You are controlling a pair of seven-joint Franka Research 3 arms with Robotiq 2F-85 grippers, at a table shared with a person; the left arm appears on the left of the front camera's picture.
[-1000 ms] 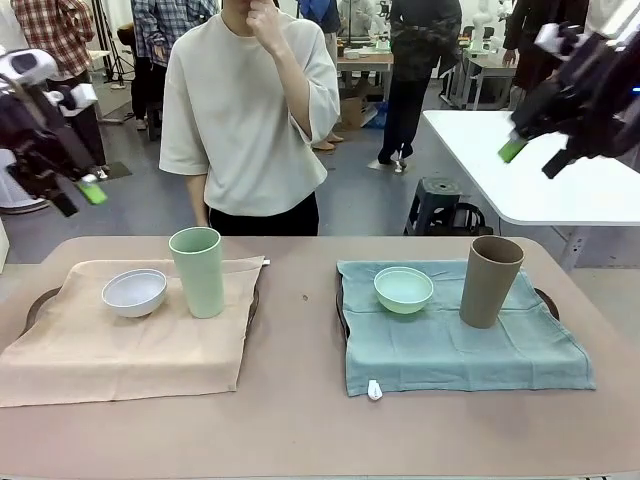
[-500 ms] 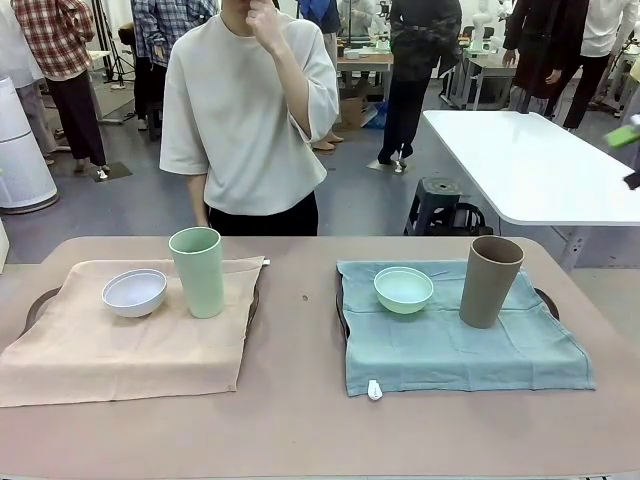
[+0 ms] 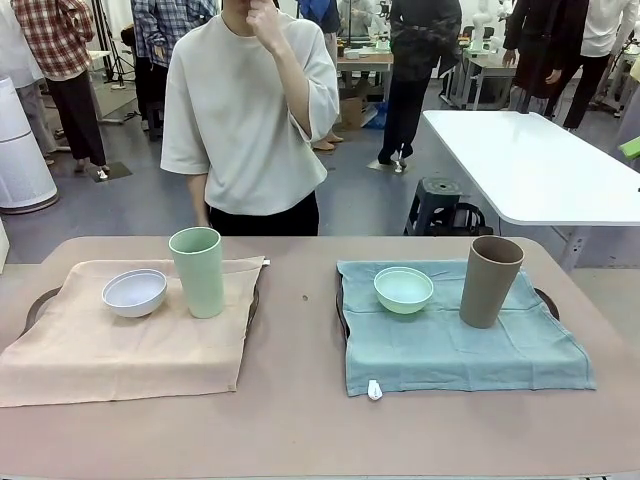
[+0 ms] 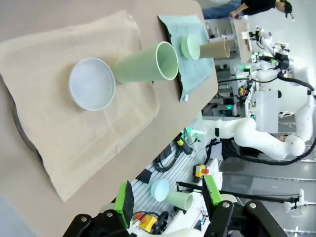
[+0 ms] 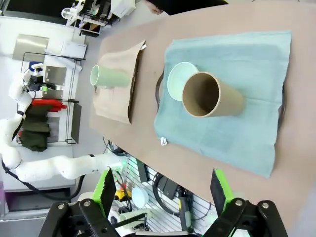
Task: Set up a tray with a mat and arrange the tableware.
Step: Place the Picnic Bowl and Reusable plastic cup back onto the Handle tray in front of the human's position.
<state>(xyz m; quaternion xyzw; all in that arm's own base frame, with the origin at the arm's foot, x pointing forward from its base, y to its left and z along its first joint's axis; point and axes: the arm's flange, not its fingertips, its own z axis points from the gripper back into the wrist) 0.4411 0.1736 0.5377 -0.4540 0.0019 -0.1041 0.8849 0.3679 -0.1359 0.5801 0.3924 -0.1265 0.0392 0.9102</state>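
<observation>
two trays dressed with mats, tableware standing on both.

small white bowl (image 3: 134, 292) just beside the upright pale-green tumbler (image 3: 197, 271) on the tan mat (image 3: 120, 350); small mint-green bowl (image 3: 403, 289) near the upright tan-brown tumbler (image 3: 490, 281) on the teal mat (image 3: 470, 350). left gripper (image 4: 168, 196) and right gripper (image 5: 163, 191) both spread wide, holding nothing, well above the table (image 3: 300, 420). a person (image 3: 250, 110) stands at the far side.

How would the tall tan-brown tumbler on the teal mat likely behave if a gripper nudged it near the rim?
The tan-brown tumbler stands tall on a narrow base, so a push up high would probably tip it. It rests on the soft teal mat, which may bunch rather than let it slide. It looks empty and thin-walled in the right wrist view, so it is likely light.
</observation>
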